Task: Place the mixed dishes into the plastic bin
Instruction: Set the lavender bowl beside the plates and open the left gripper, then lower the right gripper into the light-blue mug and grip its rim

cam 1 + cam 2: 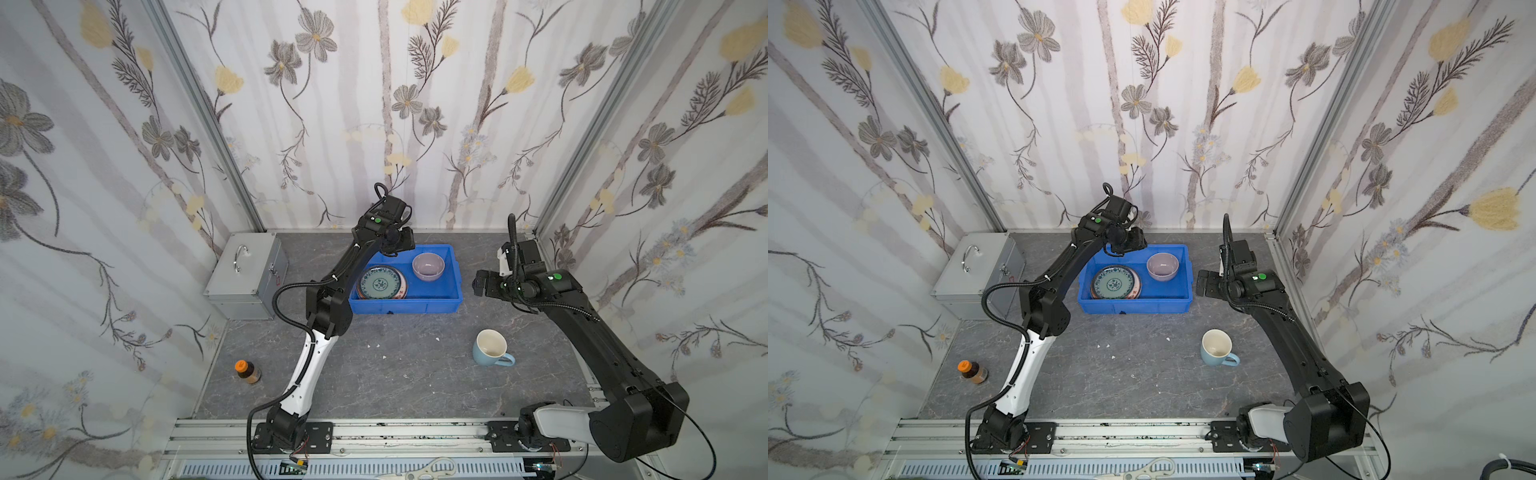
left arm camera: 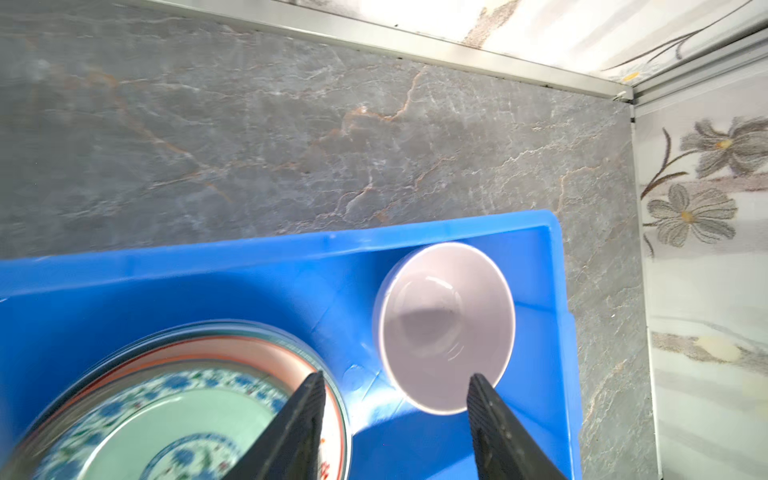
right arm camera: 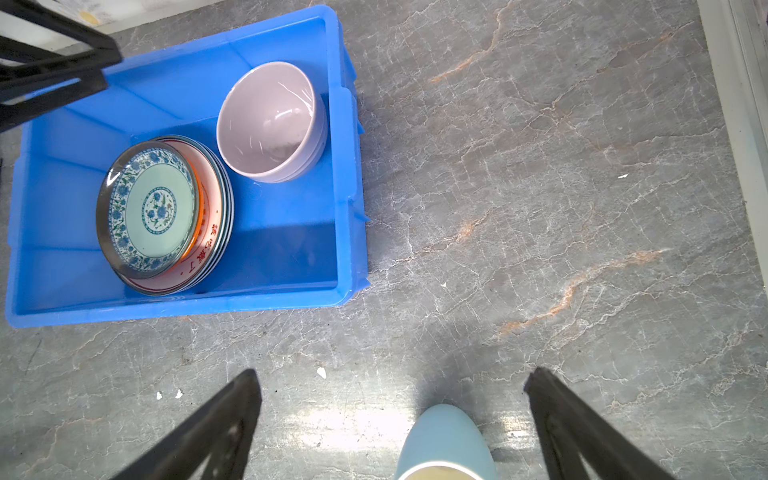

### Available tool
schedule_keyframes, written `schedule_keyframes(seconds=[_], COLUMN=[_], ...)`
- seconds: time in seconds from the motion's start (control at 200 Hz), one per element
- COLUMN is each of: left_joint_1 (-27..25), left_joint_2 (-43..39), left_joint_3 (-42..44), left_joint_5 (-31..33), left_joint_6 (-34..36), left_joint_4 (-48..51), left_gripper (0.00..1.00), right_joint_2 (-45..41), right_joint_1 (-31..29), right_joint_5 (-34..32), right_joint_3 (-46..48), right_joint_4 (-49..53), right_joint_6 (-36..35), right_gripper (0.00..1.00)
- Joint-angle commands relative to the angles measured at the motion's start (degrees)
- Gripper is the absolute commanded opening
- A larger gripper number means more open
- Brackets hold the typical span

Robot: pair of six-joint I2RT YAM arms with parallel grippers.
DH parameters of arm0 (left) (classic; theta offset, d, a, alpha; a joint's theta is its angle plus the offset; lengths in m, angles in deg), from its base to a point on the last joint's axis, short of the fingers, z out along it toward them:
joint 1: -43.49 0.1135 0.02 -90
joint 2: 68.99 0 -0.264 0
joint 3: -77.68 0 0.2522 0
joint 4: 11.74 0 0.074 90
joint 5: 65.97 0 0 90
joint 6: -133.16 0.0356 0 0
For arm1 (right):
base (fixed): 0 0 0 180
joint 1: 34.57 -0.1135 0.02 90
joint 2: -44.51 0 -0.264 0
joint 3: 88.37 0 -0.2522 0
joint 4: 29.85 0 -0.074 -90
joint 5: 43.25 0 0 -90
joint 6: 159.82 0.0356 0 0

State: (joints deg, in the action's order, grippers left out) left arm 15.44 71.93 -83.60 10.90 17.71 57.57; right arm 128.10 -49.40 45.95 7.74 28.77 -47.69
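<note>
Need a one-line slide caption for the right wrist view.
Open right gripper, mug on the table; plates and bowl sit in the blue bin.

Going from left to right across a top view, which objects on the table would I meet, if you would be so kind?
silver case → stack of plates → lilac bowl → pale-blue mug. The brown bottle sits within the case's span, so it is left out.

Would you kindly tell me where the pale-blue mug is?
In both top views the mug stands on the table right of centre, outside the blue bin.
</note>
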Motion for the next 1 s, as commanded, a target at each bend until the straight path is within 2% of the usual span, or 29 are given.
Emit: schedule_keyframes(seconds=[0.0, 0.19, 0.36, 0.475, 0.575, 0.709, 0.919, 0.994], left_joint_1=[1.10, 3.15, 4.76, 4.94, 4.83, 2.93, -1.06, -1.83], left_joint_2=[-5.16, -16.33, -23.33, -26.71, -28.36, -31.25, -34.04, -34.24], left_joint_3=[6.77, 26.81, 37.44, 40.06, 40.49, 41.18, 40.19, 39.37], left_joint_5=[2.23, 3.62, 4.07, 3.33, -1.18, -4.52, -4.40, -4.80], left_joint_6=[2.91, 3.98, 5.24, 7.59, 8.66, 10.16, 11.41, 11.13], left_joint_4=[2.49, -2.11, -3.02, -1.39, 0.54, 2.22, 3.78, 3.69], left_gripper=[0.58, 0.58, 0.57, 0.64, 0.78, 1.00, 1.00, 1.00], right_joint_2=[0.33, 0.71, -1.20, -2.96, -4.03, -5.88, -11.16, -11.60], right_joint_1=[-0.02, -0.11, -0.11, -0.11, -0.11, -0.37, -0.64, -0.70], right_joint_5=[0.53, 1.31, -1.39, -3.14, -3.30, -3.62, -4.74, -3.98], right_joint_3=[1.14, 4.10, 7.84, 11.45, 14.12, 16.17, 16.60, 16.61], right_joint_4=[-3.61, -5.51, -6.19, -5.70, -4.93, -3.33, 0.38, 3.02], right_joint_6=[1.58, 3.63, 7.32, 10.30, 12.70, 15.07, 16.15, 16.23], right_gripper=[1.00, 1.00, 0.86, 0.78, 0.72, 0.71, 0.70, 0.62])
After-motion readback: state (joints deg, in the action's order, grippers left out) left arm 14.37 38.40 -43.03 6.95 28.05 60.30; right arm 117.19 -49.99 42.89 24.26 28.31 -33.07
